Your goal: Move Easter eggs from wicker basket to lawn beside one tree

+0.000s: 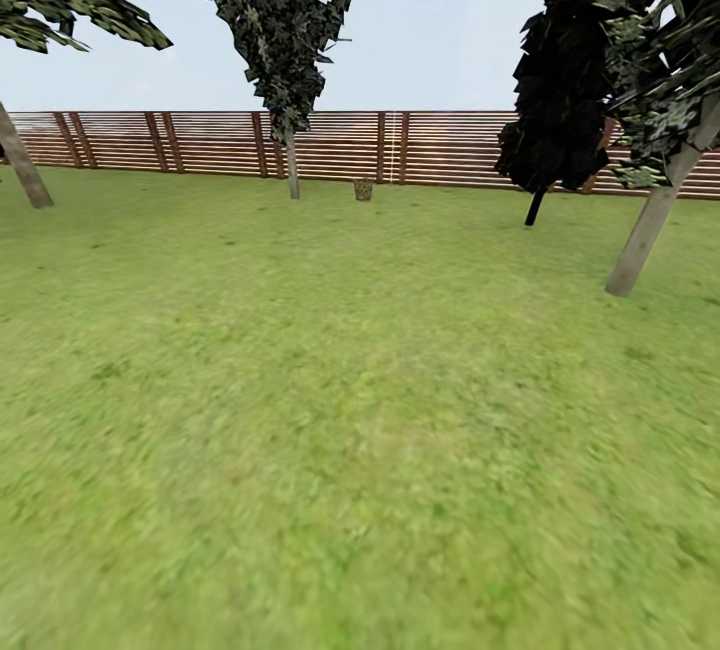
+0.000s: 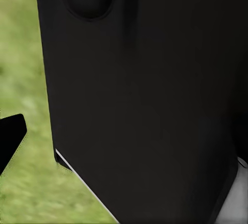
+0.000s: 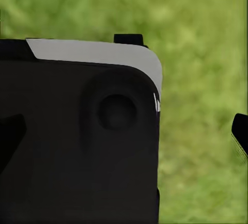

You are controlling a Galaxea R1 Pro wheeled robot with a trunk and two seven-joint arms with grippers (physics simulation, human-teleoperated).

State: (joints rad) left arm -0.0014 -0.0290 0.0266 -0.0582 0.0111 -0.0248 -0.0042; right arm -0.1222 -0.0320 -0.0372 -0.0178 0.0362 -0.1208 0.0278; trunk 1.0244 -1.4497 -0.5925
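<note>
Four trees ring the lawn (image 1: 360, 410); the wicker basket (image 1: 363, 190) stands far off by the fence (image 1: 450, 145) (eggs probably inside, too small to tell). Robot presumably approaching; neither gripper's opening can be told.

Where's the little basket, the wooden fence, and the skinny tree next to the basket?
wicker basket (image 1: 363, 190), head view, its woven side.
fence (image 1: 200, 142), head view, its slats.
tree (image 1: 292, 170), head view, its pale trunk.

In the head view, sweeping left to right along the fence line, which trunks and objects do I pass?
Leaning trunk → thin upright trunk → wicker basket → dark thin trunk → thick leaning trunk, all on the lawn.
</note>
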